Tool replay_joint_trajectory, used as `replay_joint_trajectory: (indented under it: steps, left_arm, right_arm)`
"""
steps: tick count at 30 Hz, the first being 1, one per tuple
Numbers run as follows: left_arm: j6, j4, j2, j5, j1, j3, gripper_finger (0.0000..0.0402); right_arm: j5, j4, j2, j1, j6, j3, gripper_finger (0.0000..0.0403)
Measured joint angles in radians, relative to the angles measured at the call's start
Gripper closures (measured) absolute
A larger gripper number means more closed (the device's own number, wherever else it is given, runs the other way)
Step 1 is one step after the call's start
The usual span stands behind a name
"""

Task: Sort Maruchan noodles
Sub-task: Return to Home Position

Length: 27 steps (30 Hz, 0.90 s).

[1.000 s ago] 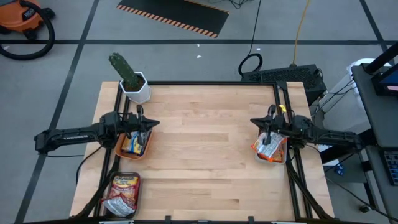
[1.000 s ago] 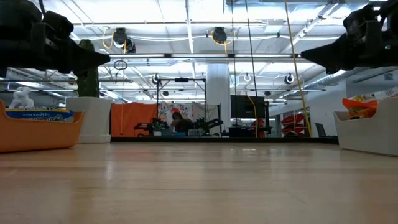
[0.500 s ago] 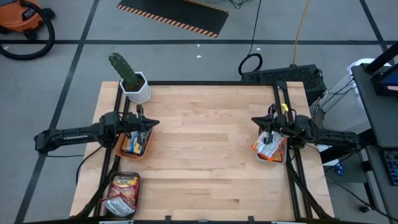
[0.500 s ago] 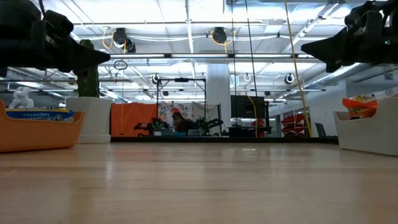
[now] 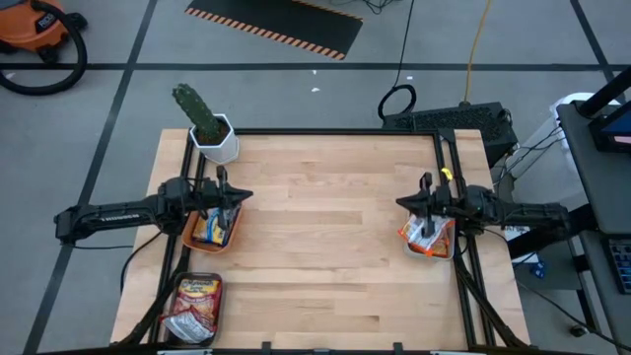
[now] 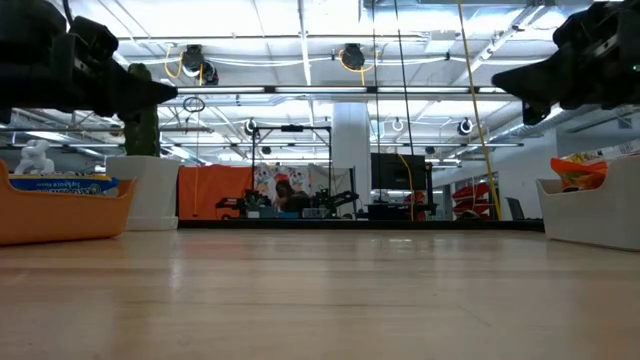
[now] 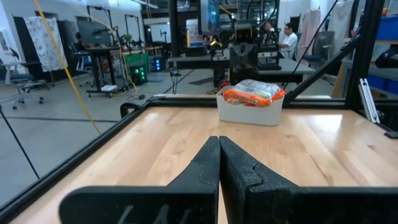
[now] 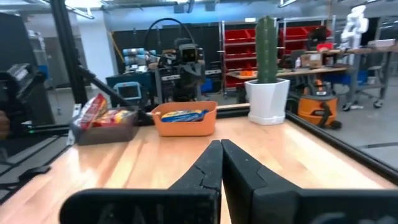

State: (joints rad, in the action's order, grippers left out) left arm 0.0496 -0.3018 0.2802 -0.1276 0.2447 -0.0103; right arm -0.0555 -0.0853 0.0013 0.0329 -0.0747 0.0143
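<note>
Sorting looks done: orange packs (image 7: 254, 93) in white bin (image 7: 249, 114), blue packs (image 8: 184, 114) in orange bin (image 8: 184, 125), red packs (image 8: 93, 111) in black bin (image 8: 102, 132); left gripper (image 7: 219, 142) and right gripper (image 8: 221, 144) closed, empty, hovering above side bins, likely homing

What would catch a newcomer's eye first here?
On the table, everything sits sorted: blue packs in the orange bin and red packs in the dark bin at left, orange packs in the white bin at right. The left gripper and right gripper hover shut by those bins.
</note>
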Motion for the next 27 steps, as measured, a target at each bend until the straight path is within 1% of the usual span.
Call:
replay_joint_trajectory:
  steps: [8,15,27]
  left_arm:
    - [-0.018,0.038,0.0,0.002,0.0,0.0,0.04]
    - [-0.008,0.016,0.0,0.003,0.0,0.0,0.04]
    - [-0.026,0.015,0.001,0.001,0.0,0.0,0.04]
  right_arm:
    - [0.001,0.01,0.0,-0.051,0.032,0.0,0.0403]
    - [0.009,0.048,0.001,-0.056,0.009,0.0,0.0403]
    - [0.029,0.05,0.008,-0.055,-0.011,0.0,0.0403]
